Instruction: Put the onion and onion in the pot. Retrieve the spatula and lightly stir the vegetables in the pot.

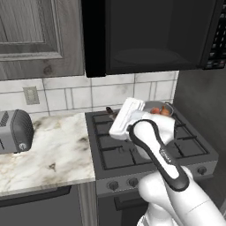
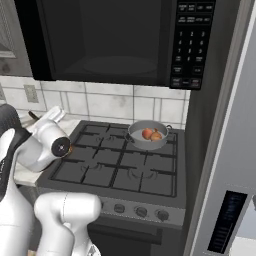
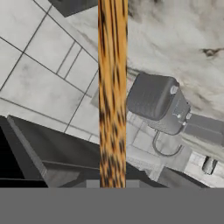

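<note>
Pot sits on back-right burner of stove w/ both onions already inside, so the loading part looks done. Spatula is pinched in the closed gripper, handle running straight up hand view, prob. lifted over counter near toaster ready to carry to pot for stirring.

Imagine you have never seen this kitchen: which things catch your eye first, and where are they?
First, the long orange-brown wooden spatula running straight up the middle of the hand view, clamped in the shut end effector. Next, the shallow round grey metal pot on the stove's back right burner, with two small reddish-orange onions side by side inside. Last, the grey toaster on the marble counter left of the stove.
</note>
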